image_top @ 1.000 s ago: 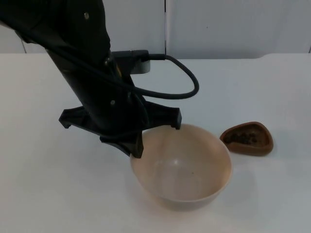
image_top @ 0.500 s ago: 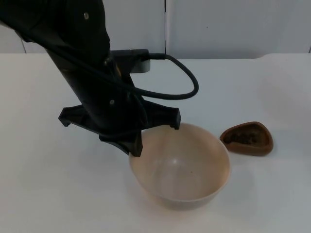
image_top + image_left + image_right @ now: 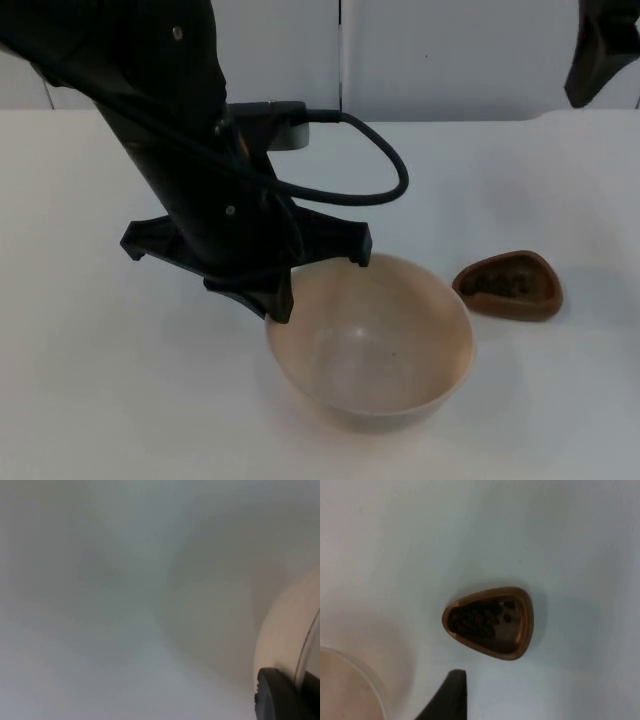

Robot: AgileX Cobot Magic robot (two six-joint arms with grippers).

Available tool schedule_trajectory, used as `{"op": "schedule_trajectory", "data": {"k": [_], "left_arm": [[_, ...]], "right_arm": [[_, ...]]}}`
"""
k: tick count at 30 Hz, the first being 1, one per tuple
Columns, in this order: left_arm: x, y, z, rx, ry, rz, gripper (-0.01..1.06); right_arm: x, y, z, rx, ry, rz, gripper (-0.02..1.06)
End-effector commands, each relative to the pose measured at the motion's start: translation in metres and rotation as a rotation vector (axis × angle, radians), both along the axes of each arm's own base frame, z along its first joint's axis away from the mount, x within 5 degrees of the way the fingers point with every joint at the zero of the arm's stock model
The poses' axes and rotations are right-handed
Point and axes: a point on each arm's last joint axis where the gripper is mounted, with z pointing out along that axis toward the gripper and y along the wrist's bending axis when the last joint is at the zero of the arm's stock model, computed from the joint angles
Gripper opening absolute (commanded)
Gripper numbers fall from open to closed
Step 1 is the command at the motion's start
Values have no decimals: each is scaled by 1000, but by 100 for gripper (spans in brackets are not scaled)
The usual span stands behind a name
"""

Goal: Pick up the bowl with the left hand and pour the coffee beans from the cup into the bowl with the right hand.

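Observation:
A beige bowl (image 3: 372, 345) stands at the front middle of the table, empty inside. My left gripper (image 3: 283, 298) is shut on the bowl's left rim, the arm coming down steeply from the upper left. In the left wrist view the bowl's wall (image 3: 287, 625) lies right beside one black fingertip (image 3: 280, 695). A brown, rounded-triangle cup (image 3: 508, 285) with dark coffee beans sits on the table to the right of the bowl. My right gripper (image 3: 598, 45) hangs high at the back right, well above and behind the cup (image 3: 490, 622); the bowl's rim (image 3: 350, 680) also shows beside it.
The white table (image 3: 520, 180) runs back to the grey partition wall (image 3: 450, 50). Open table surface lies between the cup and the back right, and to the left of the left arm.
The right arm has come into view at the back right. The bowl and the left gripper have stayed in place. The cup has not moved.

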Motion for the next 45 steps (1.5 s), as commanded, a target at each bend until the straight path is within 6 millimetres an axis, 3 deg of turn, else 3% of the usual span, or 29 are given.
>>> {"op": "schedule_trajectory", "data": {"k": [1, 14, 20, 38, 45], "left_arm": [[0, -2, 7, -17, -27, 3, 0], [0, -2, 7, -17, -27, 3, 0], [0, -2, 7, -17, -27, 3, 0], [0, -2, 7, -19, -30, 4, 0], [0, -2, 7, -19, -30, 4, 0]], "right_arm": [[6, -1, -8, -26, 17, -49, 103], [28, 3, -69, -99, 158, -120, 103], [42, 7, -85, -119, 188, -119, 103], [58, 20, -139, -163, 208, -99, 102], [60, 21, -156, -167, 226, -97, 94]]}}
